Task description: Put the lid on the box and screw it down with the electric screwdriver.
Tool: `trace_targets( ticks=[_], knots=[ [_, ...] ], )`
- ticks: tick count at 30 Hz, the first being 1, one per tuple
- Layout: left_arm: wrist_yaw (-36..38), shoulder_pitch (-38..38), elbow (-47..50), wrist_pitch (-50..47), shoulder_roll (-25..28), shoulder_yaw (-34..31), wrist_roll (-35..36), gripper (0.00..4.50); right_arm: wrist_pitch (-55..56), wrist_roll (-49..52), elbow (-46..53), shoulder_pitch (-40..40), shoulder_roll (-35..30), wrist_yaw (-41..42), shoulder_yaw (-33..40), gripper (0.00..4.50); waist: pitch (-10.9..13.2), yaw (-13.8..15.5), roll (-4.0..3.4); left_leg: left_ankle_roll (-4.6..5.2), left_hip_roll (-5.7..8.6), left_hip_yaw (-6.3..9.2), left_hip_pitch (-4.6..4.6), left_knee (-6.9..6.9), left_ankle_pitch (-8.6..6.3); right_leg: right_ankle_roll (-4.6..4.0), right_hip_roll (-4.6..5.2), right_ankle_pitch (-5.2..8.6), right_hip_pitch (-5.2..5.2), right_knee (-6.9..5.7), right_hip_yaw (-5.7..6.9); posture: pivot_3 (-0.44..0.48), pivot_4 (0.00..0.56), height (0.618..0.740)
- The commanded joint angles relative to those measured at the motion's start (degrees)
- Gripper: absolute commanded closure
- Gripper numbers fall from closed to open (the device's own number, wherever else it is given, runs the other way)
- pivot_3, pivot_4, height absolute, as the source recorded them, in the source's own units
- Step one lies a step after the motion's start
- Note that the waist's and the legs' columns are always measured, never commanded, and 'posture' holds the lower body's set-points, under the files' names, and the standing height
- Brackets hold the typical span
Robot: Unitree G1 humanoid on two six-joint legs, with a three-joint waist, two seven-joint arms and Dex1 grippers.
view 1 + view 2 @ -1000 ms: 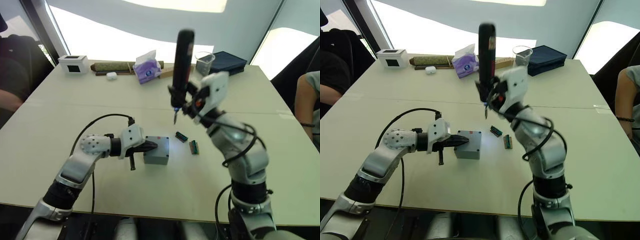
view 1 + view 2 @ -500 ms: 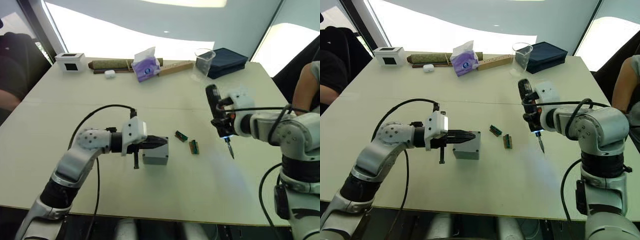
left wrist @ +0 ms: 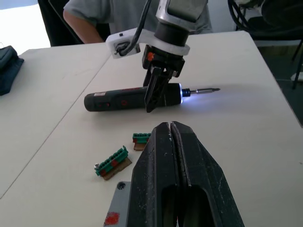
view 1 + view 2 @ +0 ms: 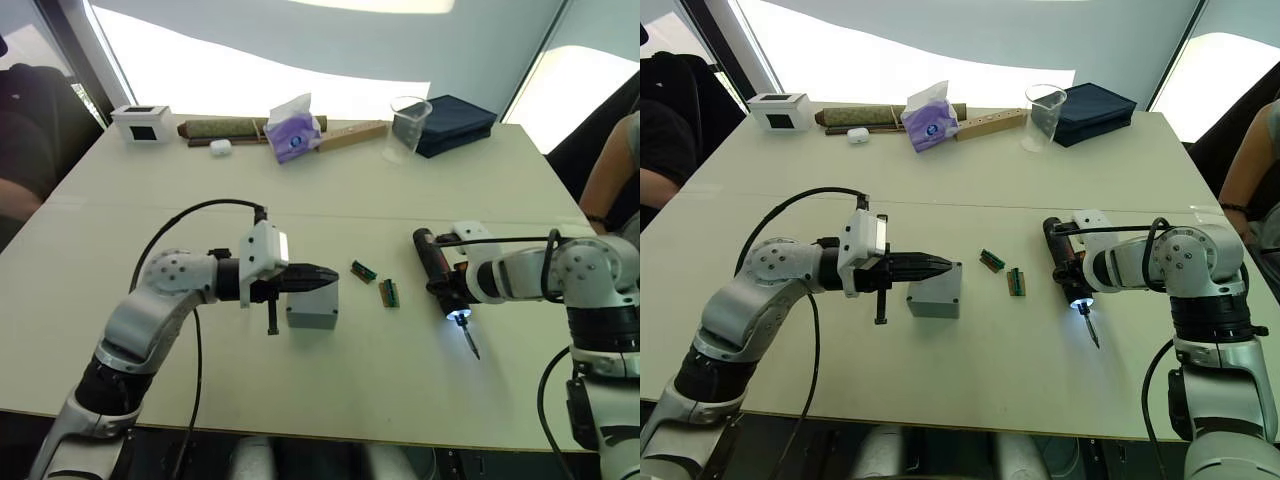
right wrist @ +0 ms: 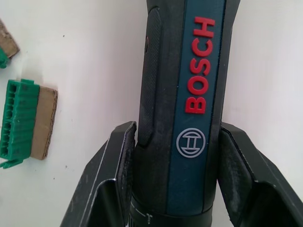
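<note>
The grey box (image 4: 312, 312) stands at the table's middle with the lid (image 3: 113, 213), red mark showing, on top of it. My left gripper (image 4: 330, 276) is shut, its fingers (image 3: 189, 161) reaching over the lid from the left; I cannot tell whether they touch it. To the right, the black electric screwdriver (image 4: 432, 262) lies nearly flat just above the table, light on, bit (image 4: 469, 343) pointing toward the near edge. My right gripper (image 3: 156, 101) holds the screwdriver near its lit end, and both fingers (image 5: 111, 175) press its sides.
Two small green terminal blocks (image 4: 363, 272) (image 4: 388, 293) lie between the box and the screwdriver. Along the far edge stand a white box (image 4: 142, 124), a tissue pack (image 4: 293, 133), a clear cup (image 4: 405, 128) and a dark case (image 4: 455, 122). A person's arm (image 4: 605, 180) is at the right.
My right arm swung the screwdriver from upright above the table's middle down and to the right, until it lay low beside the green terminal blocks. The left gripper stayed over the box.
</note>
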State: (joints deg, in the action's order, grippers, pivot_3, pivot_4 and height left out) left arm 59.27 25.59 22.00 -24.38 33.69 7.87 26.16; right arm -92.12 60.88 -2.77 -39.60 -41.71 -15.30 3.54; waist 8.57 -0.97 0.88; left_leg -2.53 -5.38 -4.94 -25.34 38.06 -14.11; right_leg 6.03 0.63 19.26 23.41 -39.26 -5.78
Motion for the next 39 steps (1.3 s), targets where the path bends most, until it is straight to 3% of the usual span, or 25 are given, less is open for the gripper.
trace_targets(
  ticks=[1, 4, 5, 10, 15, 18, 21, 27, 35, 39],
  knots=[
    [-0.85, 0.29, 2.67, -0.46, 0.28, -1.38, 1.47, 4.5, -0.38, 0.17, -2.22, -0.17, -0.57, -2.74, 0.87, 1.15, 0.01, 0.13, 0.04, 0.0, 0.01, 0.0, 0.0, 0.01, 0.0, 0.0, 0.01, 0.0, -0.01, 0.01, 0.0, 0.0, 0.15, 0.721],
    [-0.9, 0.05, 2.83, -0.64, 0.52, -1.22, 1.61, 4.5, -0.38, 1.51, -1.65, -1.14, -1.02, -3.54, 1.59, 0.19, 0.0, 0.17, 0.07, 0.0, 0.01, 0.02, 0.0, 0.01, 0.0, 0.0, 0.01, 0.0, -0.02, 0.02, 0.01, 0.0, 0.15, 0.721],
    [-0.93, -0.03, 2.81, -0.76, 0.63, -1.18, 1.64, 4.5, -0.38, 1.88, -0.74, -1.74, -1.51, -3.22, 1.62, 0.09, 0.0, 0.16, 0.06, 0.0, 0.01, 0.02, 0.0, 0.01, 0.0, 0.0, 0.01, 0.0, -0.02, 0.02, 0.01, 0.0, 0.15, 0.721],
    [0.19, -1.45, 1.14, -1.0, 4.13, -3.0, 0.77, 4.5, 1.92, -0.47, 14.64, -7.45, -7.44, 8.72, -1.53, 0.09, 0.27, -0.17, -0.29, 0.01, 0.01, 0.0, -0.1, -0.05, 0.0, 0.01, 0.01, 0.0, 0.16, 0.0, -0.02, 0.0, 0.15, 0.721],
    [1.88, -4.89, -1.12, 0.29, 9.05, -5.23, -0.16, 4.5, 17.58, -7.57, 28.02, -4.46, -12.62, 25.46, -7.67, 0.09, 0.34, -0.23, -0.32, 0.03, -0.07, 0.14, -0.02, -0.3, -0.02, -0.13, -0.12, 0.07, 0.2, 0.0, 0.11, 0.0, 0.15, 0.721],
    [1.45, -6.47, -4.6, 2.53, 9.91, -5.3, -2.39, 4.5, 26.39, -11.92, 32.06, 0.15, -13.39, 34.41, -10.29, 0.77, 0.38, -0.04, -0.3, 0.03, -0.05, 0.11, -0.04, -0.3, -0.02, -0.14, -0.07, 0.08, 0.19, 0.02, 0.13, 0.0, 0.15, 0.721],
    [1.47, -7.36, -7.33, 5.61, 10.6, -4.5, -5.61, 4.5, 31.47, -16.24, 32.85, 3.48, -13.85, 39.79, -12.59, 1.73, 0.47, 0.15, -0.17, 0.03, -0.02, 0.08, -0.09, -0.15, -0.02, -0.11, 0.0, 0.07, 0.14, 0.02, 0.13, 0.0, 0.15, 0.721],
    [1.38, -7.94, -12.58, 8.39, 9.21, -3.25, -8.34, 4.5, 36.7, -23.95, 30.98, 8.28, -7.21, 44.46, -21.58, 4.36, 0.51, -0.11, -0.11, 0.04, -0.04, 0.05, -0.04, -0.07, -0.02, -0.12, -0.02, 0.07, 0.13, -0.03, 0.13, 0.0, 0.15, 0.721],
    [-1.63, -5.81, -15.41, 9.33, 4.7, -1.55, -11.37, 4.5, 39.88, -33.14, 28.38, 9.1, 0.11, 45.96, -27.93, 4.45, 0.51, 0.11, -0.11, 0.03, -0.04, 0.04, -0.05, -0.02, -0.02, -0.11, -0.02, 0.07, 0.14, -0.1, 0.13, 0.0, 0.15, 0.721],
    [-3.3, -3.98, -16.91, 9.68, 1.96, -0.02, -13.21, 4.5, 37.7, -32.6, 27.5, 9.18, 3.79, 47.43, -27.77, 4.45, 0.51, 0.2, -0.11, 0.03, -0.04, 0.05, -0.04, -0.02, -0.02, -0.11, -0.03, 0.06, 0.12, -0.12, 0.13, 0.0, 0.15, 0.721]
  ],
)
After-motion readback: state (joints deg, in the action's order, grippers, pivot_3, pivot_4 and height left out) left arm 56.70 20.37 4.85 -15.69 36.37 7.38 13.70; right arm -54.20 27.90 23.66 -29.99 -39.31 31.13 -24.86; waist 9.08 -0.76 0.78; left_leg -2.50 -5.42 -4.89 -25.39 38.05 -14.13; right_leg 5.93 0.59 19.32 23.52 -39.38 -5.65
